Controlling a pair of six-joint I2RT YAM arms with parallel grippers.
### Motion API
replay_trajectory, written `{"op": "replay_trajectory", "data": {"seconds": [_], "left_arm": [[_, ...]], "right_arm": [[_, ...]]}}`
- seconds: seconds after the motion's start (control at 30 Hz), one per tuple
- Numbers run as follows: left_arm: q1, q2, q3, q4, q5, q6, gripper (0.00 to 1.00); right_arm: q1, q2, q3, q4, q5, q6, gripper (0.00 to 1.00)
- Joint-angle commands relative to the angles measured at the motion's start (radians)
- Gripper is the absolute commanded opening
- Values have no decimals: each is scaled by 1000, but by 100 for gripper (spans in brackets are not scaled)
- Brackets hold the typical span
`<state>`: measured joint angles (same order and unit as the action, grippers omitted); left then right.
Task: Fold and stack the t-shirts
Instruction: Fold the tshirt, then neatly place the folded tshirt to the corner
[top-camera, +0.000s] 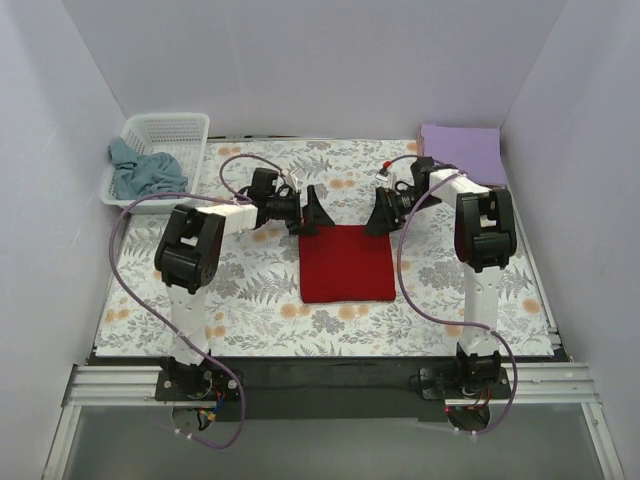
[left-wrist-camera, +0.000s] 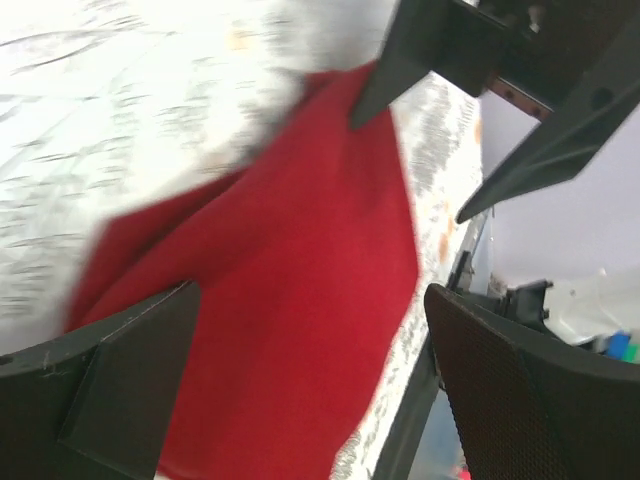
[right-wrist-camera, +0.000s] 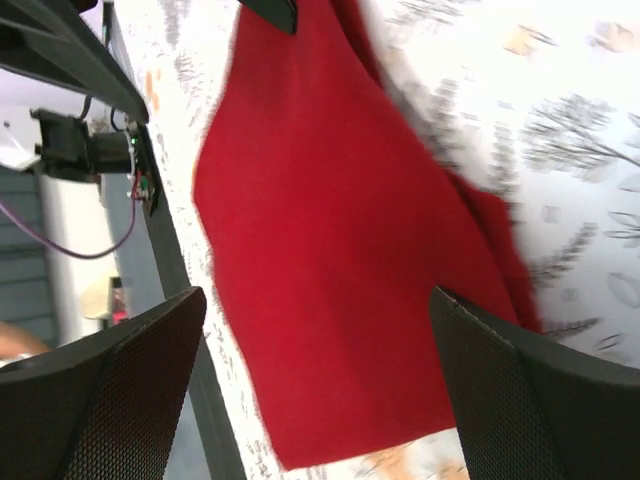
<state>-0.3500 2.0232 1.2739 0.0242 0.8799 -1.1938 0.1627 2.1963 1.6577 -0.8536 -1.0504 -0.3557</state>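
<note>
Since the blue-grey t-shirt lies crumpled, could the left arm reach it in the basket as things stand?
Probably yes: the blue-grey t-shirt lies exposed in the basket, the left gripper is open, and nothing stands between.

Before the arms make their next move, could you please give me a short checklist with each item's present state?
1. The left gripper is open and empty: ok.
2. The right gripper is open and empty: ok.
3. The red t-shirt lies folded flat on the floral table cloth: ok.
4. The red t-shirt is stacked on the lavender t-shirt: not ok, they lie apart.
5. The blue-grey t-shirt is folded: not ok, crumpled in the white basket.
6. Both grippers are clear of the red t-shirt's far edge: not ok, both are right at it.
</note>
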Motion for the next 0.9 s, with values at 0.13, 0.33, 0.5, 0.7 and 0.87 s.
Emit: {"op": "replay_trajectory", "data": {"seconds": [0.13,0.33,0.5,0.7,0.87], "left_arm": [[103,185,120,10,-29,-56,95],[140,89,137,-127,-82,111,96],[109,-203,93,-147,-165,337,96],[-47,-429,1,-178,-392,725,96],[-225,-512,-117,-237,-437,1075,96]], "right_arm": [[-35,170,63,169,99,156,98],[-42,45,92,160,96,156,98],[-40,-214,139,180,277,146,98],[-38,-486,4,283,470,84,98],[-38,-601,-108,330,663,110,98]]}}
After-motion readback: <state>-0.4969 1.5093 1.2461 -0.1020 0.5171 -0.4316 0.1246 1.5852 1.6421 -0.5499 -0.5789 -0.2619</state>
